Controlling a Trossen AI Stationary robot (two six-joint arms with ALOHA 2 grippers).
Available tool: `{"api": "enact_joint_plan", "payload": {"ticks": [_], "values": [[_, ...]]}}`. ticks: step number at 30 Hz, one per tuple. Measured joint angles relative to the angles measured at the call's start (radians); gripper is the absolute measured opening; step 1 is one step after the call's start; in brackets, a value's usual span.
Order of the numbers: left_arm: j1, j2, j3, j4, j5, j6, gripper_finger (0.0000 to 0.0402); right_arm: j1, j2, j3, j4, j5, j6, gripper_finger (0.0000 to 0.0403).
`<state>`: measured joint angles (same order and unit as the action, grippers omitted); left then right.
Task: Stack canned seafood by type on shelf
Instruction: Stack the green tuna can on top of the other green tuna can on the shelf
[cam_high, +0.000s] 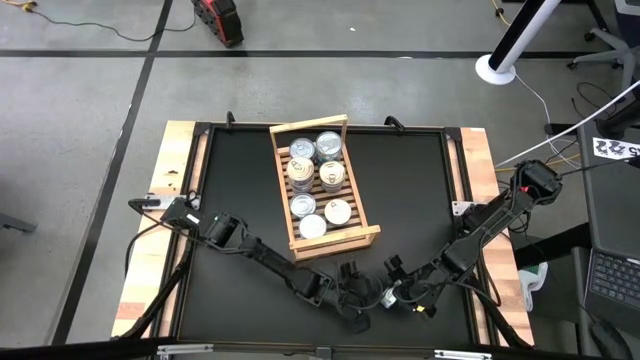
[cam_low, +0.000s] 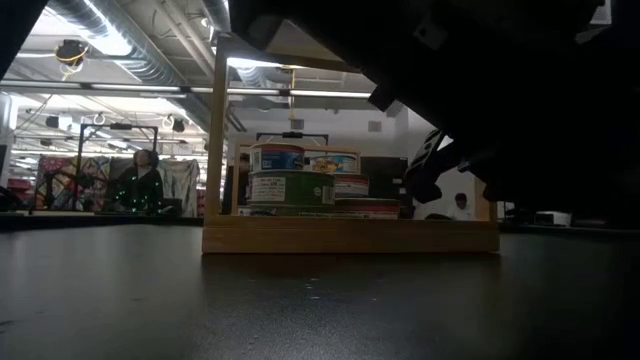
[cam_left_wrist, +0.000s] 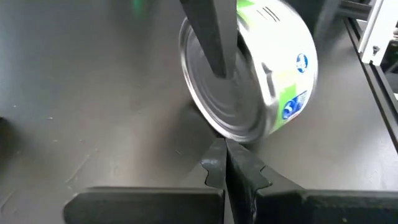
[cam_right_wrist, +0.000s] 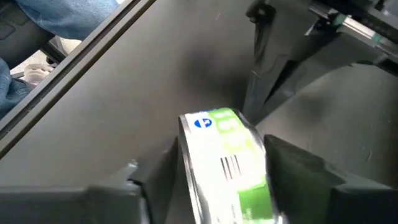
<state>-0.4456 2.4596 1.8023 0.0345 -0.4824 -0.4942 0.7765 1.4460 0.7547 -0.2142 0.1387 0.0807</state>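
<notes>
A round tin with a green label (cam_left_wrist: 273, 68) is held tilted above the black mat near the table's front edge, its silver flat face (cam_left_wrist: 217, 106) toward my left gripper. My right gripper (cam_right_wrist: 221, 180) comes from the right, its fingers on either side of the tin (cam_right_wrist: 230, 162). My left gripper (cam_left_wrist: 227, 165) is shut, its tips at the tin's lower rim. In the high view both arms (cam_high: 352, 300) cover the tin. The slatted wooden shelf (cam_high: 285, 190) at the middle holds several tins (cam_high: 318, 178), some stacked (cam_low: 290, 185). My right gripper pinches the tin across its two flat faces; one finger (cam_left_wrist: 211, 37) lies down the silver face (cam_left_wrist: 233, 93). The fingers slant down from the table's right. The tin is held on edge, tilted, its lower rim (cam_left_wrist: 242, 134) above the mat. My left gripper's shut tips (cam_left_wrist: 217, 149) lie at the tin's lower rim, coming low from the table's left. Whether they touch it, I cannot tell.
Light wooden planks (cam_high: 165, 220) border the black mat on the left and right. Bare mat (cam_high: 235, 170) lies left of the shelf. A white pole base (cam_high: 497, 68) stands on the floor beyond the table. A person's jeans (cam_right_wrist: 56, 18) show past the table edge.
</notes>
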Motion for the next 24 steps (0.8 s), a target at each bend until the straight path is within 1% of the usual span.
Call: {"api": "enact_joint_plan", "payload": {"ticks": [4,8,13,16,20,24], "values": [[-0.007,0.000,0.000,0.001,0.000,0.006,0.0000,0.000,0.000,0.000,0.000,0.000,0.009,0.0184],[-0.016,0.000,0.000,0.001,0.000,0.014,0.0000,-0.001,0.000,0.000,0.003,0.001,0.080,0.0132],[-0.032,-0.016,0.000,0.002,-0.001,0.088,0.0000,-0.025,0.000,0.000,0.008,0.000,0.227,0.0128],[-0.045,-0.044,0.003,-0.007,-0.024,0.129,0.0000,-0.057,0.000,-0.001,0.021,-0.015,0.319,0.0130],[-0.063,-0.096,0.003,-0.125,-0.083,0.189,0.0000,-0.110,0.000,0.000,0.062,-0.098,0.369,0.0145],[-0.080,-0.166,0.003,-0.244,-0.135,0.244,0.0000,-0.160,0.000,0.000,0.139,-0.177,0.396,0.0135]]}}
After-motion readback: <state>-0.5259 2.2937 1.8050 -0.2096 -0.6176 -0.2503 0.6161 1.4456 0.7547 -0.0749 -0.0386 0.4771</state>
